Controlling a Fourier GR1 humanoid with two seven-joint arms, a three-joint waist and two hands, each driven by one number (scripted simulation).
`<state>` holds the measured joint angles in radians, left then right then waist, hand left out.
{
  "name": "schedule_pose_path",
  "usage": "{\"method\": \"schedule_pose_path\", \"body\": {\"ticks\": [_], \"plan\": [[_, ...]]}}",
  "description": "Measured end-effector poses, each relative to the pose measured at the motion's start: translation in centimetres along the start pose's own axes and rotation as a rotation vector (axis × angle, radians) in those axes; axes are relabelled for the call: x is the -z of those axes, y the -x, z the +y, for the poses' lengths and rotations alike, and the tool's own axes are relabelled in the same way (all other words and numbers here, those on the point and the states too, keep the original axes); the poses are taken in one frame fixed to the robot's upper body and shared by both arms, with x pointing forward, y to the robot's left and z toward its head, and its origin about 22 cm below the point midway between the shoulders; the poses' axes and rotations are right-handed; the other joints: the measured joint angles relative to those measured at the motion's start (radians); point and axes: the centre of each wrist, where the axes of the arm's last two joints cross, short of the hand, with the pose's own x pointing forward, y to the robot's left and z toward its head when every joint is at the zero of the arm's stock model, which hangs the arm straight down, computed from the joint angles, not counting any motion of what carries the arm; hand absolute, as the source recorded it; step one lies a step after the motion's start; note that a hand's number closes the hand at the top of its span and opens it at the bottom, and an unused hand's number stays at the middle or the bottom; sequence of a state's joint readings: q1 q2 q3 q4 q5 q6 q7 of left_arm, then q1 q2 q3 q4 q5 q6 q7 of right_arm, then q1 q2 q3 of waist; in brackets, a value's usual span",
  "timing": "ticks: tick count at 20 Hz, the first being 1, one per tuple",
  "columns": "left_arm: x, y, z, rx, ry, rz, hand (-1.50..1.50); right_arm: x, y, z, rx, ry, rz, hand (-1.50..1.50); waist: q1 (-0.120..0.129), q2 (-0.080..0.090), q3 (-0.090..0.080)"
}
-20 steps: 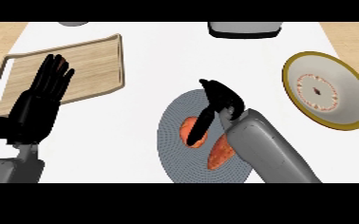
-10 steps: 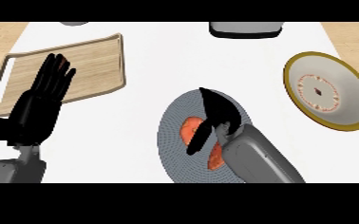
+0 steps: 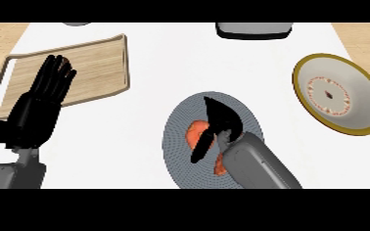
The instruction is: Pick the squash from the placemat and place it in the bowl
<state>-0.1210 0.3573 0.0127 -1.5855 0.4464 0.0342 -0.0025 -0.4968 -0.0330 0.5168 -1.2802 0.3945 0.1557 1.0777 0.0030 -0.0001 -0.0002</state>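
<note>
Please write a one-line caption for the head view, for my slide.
Right hand closing on the squash on the placemat, bowl at right, left hand resting open.

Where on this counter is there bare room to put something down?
White counter lies bare between the wooden tray and the bowl, and left of the grey placemat. The placemat is crowded: the right robot hand covers the orange squash.

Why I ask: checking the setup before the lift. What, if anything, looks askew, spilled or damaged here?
Nothing stands out. The orange squash lies on the grey placemat under the right hand; the bowl sits unspilled at right, and the left hand rests open at left.
</note>
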Motion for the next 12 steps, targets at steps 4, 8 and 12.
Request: {"method": "schedule_pose_path", "body": {"ticks": [4,8,12], "plan": [[0.2,0.0,-0.1,-0.001,0.0,0.001,0.0,1.0,0.4,0.6,-0.013,-0.017,0.029,-1.5,0.0,0.0,0.0],[0.1,0.5,-0.5,-0.001,-0.001,-0.003,0.0,2.3,0.5,0.2,-0.055,-0.009,0.033,1.5,0.003,-0.007,-0.003],[0.4,0.6,-0.8,-0.006,-0.003,-0.001,0.0,2.6,-0.2,0.2,-0.142,0.019,0.023,1.5,-0.001,-0.01,-0.007]]}}
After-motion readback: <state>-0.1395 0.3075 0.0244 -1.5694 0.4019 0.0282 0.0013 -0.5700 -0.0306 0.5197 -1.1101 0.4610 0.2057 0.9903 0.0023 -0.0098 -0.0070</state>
